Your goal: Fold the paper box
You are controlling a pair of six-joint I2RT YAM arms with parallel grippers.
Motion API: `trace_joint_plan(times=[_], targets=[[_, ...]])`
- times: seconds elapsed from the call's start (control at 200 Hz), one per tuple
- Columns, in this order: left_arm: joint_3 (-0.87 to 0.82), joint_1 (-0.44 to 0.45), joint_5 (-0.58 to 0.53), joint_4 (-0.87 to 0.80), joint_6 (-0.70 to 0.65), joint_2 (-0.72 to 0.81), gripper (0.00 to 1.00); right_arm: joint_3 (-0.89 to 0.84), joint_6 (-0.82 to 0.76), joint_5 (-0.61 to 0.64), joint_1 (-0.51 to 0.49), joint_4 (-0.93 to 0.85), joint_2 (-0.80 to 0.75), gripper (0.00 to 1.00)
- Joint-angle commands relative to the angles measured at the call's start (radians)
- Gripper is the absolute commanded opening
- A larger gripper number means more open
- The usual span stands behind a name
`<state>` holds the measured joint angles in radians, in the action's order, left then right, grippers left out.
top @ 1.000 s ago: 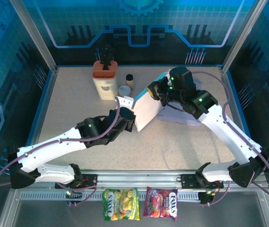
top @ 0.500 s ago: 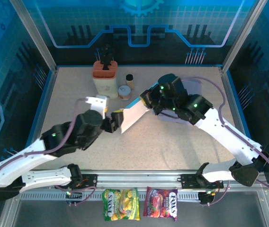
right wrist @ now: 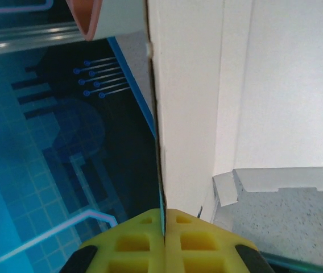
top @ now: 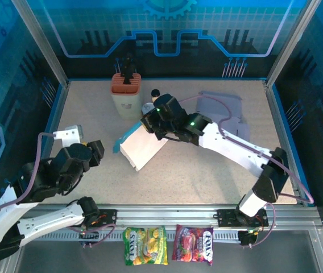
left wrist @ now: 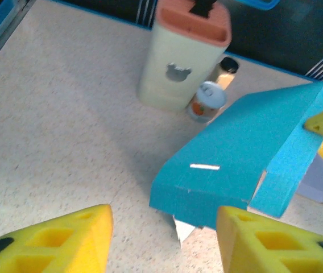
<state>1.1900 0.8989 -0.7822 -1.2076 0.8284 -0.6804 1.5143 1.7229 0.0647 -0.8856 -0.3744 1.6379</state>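
Near the middle of the table, a shade toward 9 o'clock, the paper box (top: 143,149) is partly folded, white on its upper face and blue beneath, with a blue flap sticking out at its 9 o'clock side. It sits tilted, its far edge raised and its near corner down by the tabletop (top: 207,170). At the box's 12 o'clock edge the right claw (top: 150,121) is clamped shut on the card, yellow pads pressed together over the thin edge in the wrist view (right wrist: 165,230). Off at the box's 9 o'clock, well apart from it, the left claw (top: 97,152) stands spread with nothing between its pads (left wrist: 53,239). At 11 o'clock stands a cream canister (top: 125,96) with a small jar (top: 148,107) just beside it. A pale sheet (top: 223,105) lies at 2 o'clock.
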Motion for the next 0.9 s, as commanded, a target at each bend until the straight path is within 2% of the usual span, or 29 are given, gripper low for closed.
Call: trace_joint_plan(times=[0.0, 0.185, 0.42, 0.895], targets=[[-0.066, -0.006, 0.003, -0.128, 0.127, 0.029, 0.46, -0.047, -0.051, -0.034, -0.008, 0.147, 0.04, 0.0], [-0.186, -0.008, 0.068, -0.133, 0.195, 0.081, 0.44, -0.126, -0.072, -0.036, -0.012, 0.206, 0.061, 0.0], [-0.328, -0.017, 0.166, -0.023, 0.209, 0.093, 0.44, -0.199, -0.081, -0.021, -0.014, 0.28, 0.076, 0.0], [-0.562, -0.094, 0.282, 0.192, 0.112, 0.132, 0.36, -0.361, -0.192, -0.094, 0.017, 0.494, 0.135, 0.0]])
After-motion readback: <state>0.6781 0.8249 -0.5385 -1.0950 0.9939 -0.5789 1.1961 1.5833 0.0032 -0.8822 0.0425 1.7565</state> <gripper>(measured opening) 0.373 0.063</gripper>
